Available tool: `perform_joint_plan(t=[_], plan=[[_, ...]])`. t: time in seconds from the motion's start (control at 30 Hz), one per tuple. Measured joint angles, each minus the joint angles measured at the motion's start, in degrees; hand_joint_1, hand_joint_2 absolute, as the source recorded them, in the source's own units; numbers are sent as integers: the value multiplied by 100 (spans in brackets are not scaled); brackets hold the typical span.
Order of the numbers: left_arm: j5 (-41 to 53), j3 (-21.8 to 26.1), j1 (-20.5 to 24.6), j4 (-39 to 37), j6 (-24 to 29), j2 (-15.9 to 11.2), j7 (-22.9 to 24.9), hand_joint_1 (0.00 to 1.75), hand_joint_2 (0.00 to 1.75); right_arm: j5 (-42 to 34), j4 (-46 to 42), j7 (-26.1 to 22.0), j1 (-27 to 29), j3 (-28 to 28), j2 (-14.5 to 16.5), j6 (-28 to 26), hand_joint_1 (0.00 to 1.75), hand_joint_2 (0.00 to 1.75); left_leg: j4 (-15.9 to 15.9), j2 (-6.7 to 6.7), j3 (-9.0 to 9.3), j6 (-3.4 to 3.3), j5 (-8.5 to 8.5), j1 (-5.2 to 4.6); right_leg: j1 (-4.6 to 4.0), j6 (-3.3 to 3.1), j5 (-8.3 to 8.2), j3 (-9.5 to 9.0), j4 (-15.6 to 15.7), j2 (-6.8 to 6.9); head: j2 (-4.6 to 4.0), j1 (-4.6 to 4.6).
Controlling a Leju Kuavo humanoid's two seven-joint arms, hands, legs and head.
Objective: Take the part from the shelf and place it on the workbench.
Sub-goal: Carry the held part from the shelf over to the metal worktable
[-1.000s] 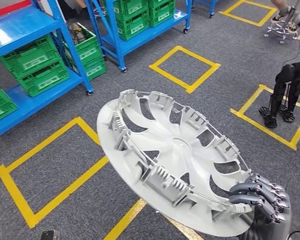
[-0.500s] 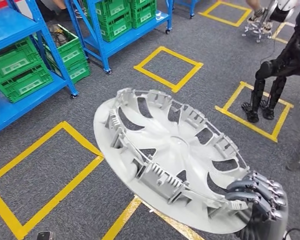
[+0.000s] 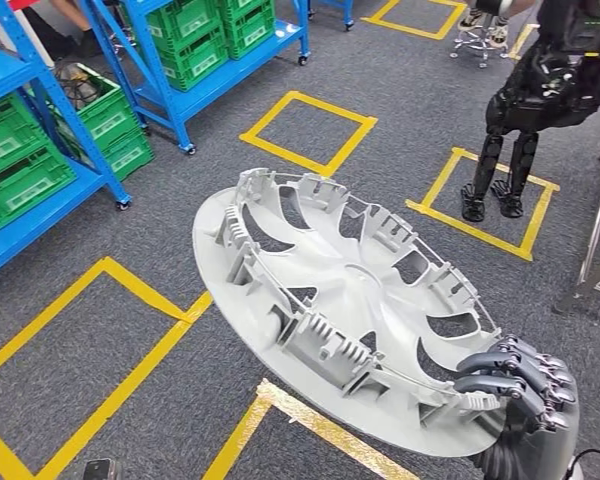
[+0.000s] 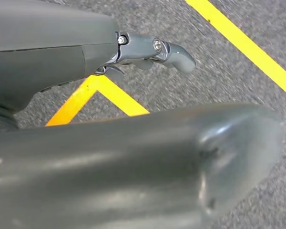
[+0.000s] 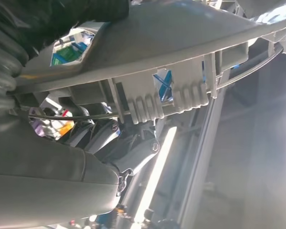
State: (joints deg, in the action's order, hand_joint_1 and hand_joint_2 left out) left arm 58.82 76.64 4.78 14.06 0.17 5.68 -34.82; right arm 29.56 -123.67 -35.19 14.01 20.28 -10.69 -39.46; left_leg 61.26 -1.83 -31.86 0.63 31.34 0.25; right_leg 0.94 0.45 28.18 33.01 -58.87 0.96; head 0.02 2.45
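The part is a large grey wheel cover [image 3: 342, 310], inner ribbed side up, carried tilted above the carpet in the head view. My right hand [image 3: 520, 385] grips its near right rim, fingers curled over the edge. Close up in the right wrist view, the cover's rim and clips [image 5: 163, 43] run across the picture with my right hand [image 5: 44, 181] beneath it. In the left wrist view my left hand [image 4: 134, 162] hangs over the carpet holding nothing, one finger [image 4: 152, 47] stretched out.
Blue shelves with green crates [image 3: 25, 170] stand at the far left. Yellow tape squares [image 3: 308, 130] mark the grey carpet. Another robot's dark legs [image 3: 504, 150] stand at the far right, beside a metal frame leg [image 3: 595, 240].
The whole scene has slid left in the head view, so the camera has turned right. The wheel cover stays in my right hand's grip.
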Motion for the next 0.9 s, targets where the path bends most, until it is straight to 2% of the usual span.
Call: perform_joint_plan(t=[0.1,0.13,0.17,0.2,0.27,0.3,0.33,0.37,0.43,0.47,0.53,0.6,0.63,0.67,0.7,0.77,0.8,0.83,0.9], plan=[[-1,-1,-14,-3,2,9,1,0,0,1,2,-4,-1,-1,0,1,175,175,1119,112,-492,21,531,5,-20,-55,-3,6,0,-84,0,-18],[-1,0,-22,-3,2,9,2,0,0,1,3,-6,0,-1,0,1,175,175,1356,115,-608,12,578,3,-30,-62,-3,5,-1,-121,-1,-17],[-2,1,-27,-3,2,9,4,0,0,1,5,-7,1,-1,0,1,175,175,1401,119,-642,-6,513,0,-40,-67,-3,1,-1,-161,-1,-16],[-2,1,-29,-3,3,10,7,0,0,1,6,-7,1,-1,0,1,175,175,1206,130,-568,-34,337,-4,-48,-67,-3,-7,-1,-203,-1,-16],[0,-1,-28,-3,5,5,14,0,0,1,7,-7,-1,0,0,1,175,175,429,237,-233,-121,-110,-21,-66,-63,-2,-27,-3,-280,-1,-13],[2,-1,-27,-3,9,1,16,0,0,0,7,-7,-3,1,0,1,175,175,81,298,-81,-159,-240,-28,-71,-52,-4,-24,-8,-316,-1,-13],[3,-1,-25,-4,14,-4,20,0,0,-3,7,-6,-3,0,0,1,175,175,-147,346,14,-185,-291,-37,-71,-34,-11,-6,-12,-345,-1,-13],[4,-1,-24,-4,17,-10,22,0,0,-6,7,-5,0,0,0,1,175,175,-231,364,43,-196,-271,-44,-65,-7,-23,19,-12,-370,-1,-12],[5,-2,-19,-6,18,-6,24,0,0,-12,6,-4,11,1,0,0,175,175,-318,318,54,-205,-291,-40,-46,58,-39,67,-8,-395,0,-17],[6,-3,-16,-7,14,-1,23,0,0,-14,5,-4,14,4,0,-1,175,175,-361,290,66,-216,-317,-30,-45,86,5,103,-55,-359,0,-10],[14,-8,-9,-9,4,8,10,0,0,-21,5,-5,6,16,0,-2,175,175,-431,221,87,-235,-359,-4,-43,133,267,306,-464,-244,0,15],[35,-20,-3,-9,-2,5,-34,0,0,-39,8,-3,-4,39,0,-2,175,175,-434,153,82,-246,-361,-9,-31,178,606,644,-1192,-166,0,31],[44,-32,9,-9,-8,5,-74,0,0,-53,11,1,-8,48,0,-2,175,175,-433,115,81,-246,-360,-9,-24,199,684,772,-1462,-153,-1,31],[51,-49,36,-9,-20,6,-125,0,0,-69,17,8,-17,56,0,-2,175,175,-431,82,81,-245,-358,-8,-15,219,654,811,-1543,-142,0,32],[52,-69,78,-9,-34,8,-179,0,0,-85,25,17,-34,62,-1,-1,175,175,-427,54,85,-239,-355,-4,-4,233,522,738,-1402,-126,-1,33],[38,-105,185,-9,-59,7,-254,0,0,-113,37,31,-86,77,-3,-1,175,175,-407,15,97,-202,-334,4,16,253,166,343,-661,-32,-1,35],[25,-117,232,-8,-61,2,-265,0,0,-122,42,34,-116,85,-5,-1,175,175,-375,2,90,-169,-317,-5,16,235,60,155,-319,14,-1,38],[14,-128,266,-8,-50,-5,-256,0,0,-128,46,37,-142,94,-6,-1,175,175,-348,-10,81,-137,-305,-17,11,207,18,36,-102,46,-1,35],[16,-149,290,-7,4,-14,-172,0,0,-134,52,46,-169,105,-7,0,175,175,-315,-43,65,-88,-300,-39,-10,128,25,-8,-14,23,-1,21]])
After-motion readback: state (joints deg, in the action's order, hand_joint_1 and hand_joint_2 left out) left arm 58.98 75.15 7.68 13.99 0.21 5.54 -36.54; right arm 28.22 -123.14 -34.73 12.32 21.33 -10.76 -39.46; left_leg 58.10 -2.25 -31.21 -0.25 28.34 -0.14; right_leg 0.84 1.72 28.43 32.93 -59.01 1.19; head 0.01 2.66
